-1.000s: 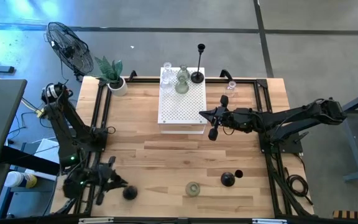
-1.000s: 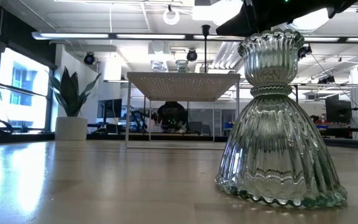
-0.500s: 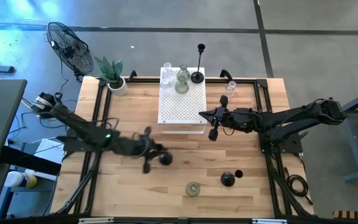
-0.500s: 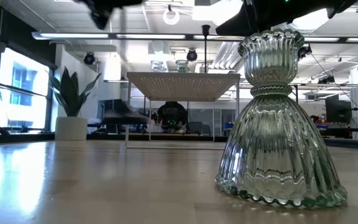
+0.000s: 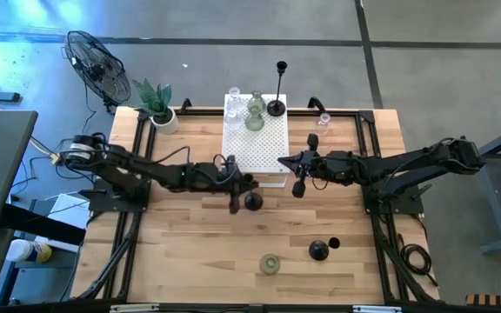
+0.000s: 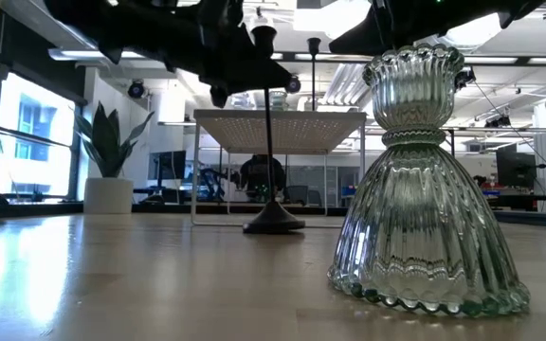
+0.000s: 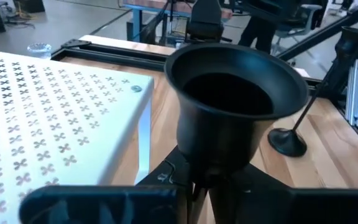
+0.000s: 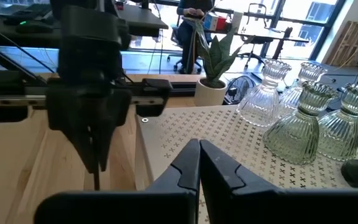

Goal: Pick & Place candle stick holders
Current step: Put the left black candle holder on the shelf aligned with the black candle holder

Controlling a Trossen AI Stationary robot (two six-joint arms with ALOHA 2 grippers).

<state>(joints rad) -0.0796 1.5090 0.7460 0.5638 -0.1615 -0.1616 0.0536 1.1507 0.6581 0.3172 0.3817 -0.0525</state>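
My left gripper [image 5: 243, 184] reaches out in front of the white perforated box [image 5: 252, 148] and is shut on a black candle stick holder [image 6: 269, 142] with a round base [image 5: 252, 202] and a thin stem. My right gripper [image 5: 283, 162] is shut and empty over the box's right edge; its shut fingertips show in the right wrist view [image 8: 199, 163]. Several glass holders [image 5: 249, 111] and a tall black holder [image 5: 277, 106] stand on the box's far part. A greenish glass holder [image 5: 270, 263] and another black holder [image 5: 318, 250] stand on their bases near the table's front. My left gripper pinches the holder's thin stem just under its flared cup [image 7: 196, 182] between its two fingers; the cup [image 7: 235, 93] hides most of the contact. The fingers come level from the table's left, across the stem. The holder stands nearly upright, base [image 6: 273, 225] at table height; whether it touches, I cannot tell.
A potted green plant [image 5: 159, 109] stands at the far left corner. A small clear glass holder [image 5: 323, 120] stands at the far right. A fan [image 5: 94, 65] stands beyond the table. Bare wood lies at the table's left and near right.
My left gripper has carried the black holder from the near left corner toward the right and far edges, up to the front of the white box. The holder's base has ended about as high as it began, near table height.
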